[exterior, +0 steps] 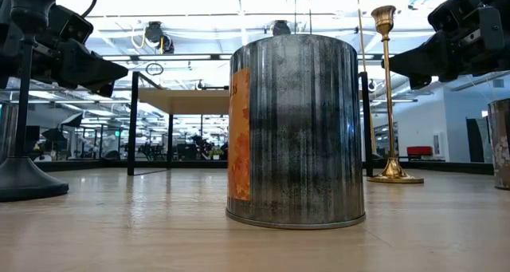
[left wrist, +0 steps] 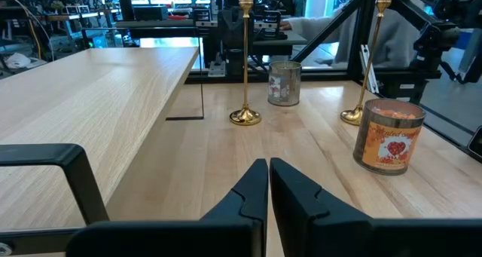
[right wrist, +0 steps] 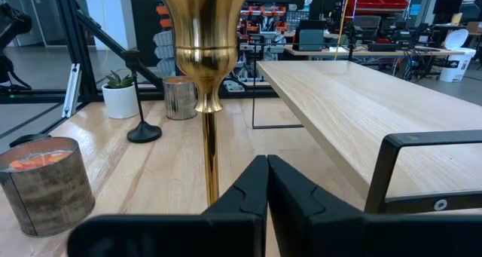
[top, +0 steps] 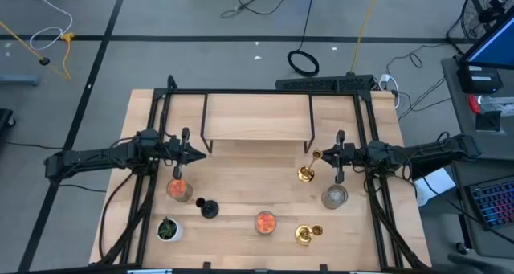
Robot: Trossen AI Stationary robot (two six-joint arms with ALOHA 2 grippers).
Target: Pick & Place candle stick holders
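High view: tall slender gold candlestick (top: 307,171) stands on the tabletop (top: 241,186) just beside the right gripper (top: 338,157); a second gold candlestick (top: 306,235) stands nearer the front edge.

Right wrist view: right gripper fingers are seen pressed together, holding nothing. A sideways nudge is judged likely to topple the candlestick.

Left wrist view: left gripper (left wrist: 268,180) is closed, empty.

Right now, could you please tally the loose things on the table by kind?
Gold candlesticks: 2
Black candlestick: 1
Candle jars: 3
Potted plant: 1
Total: 7
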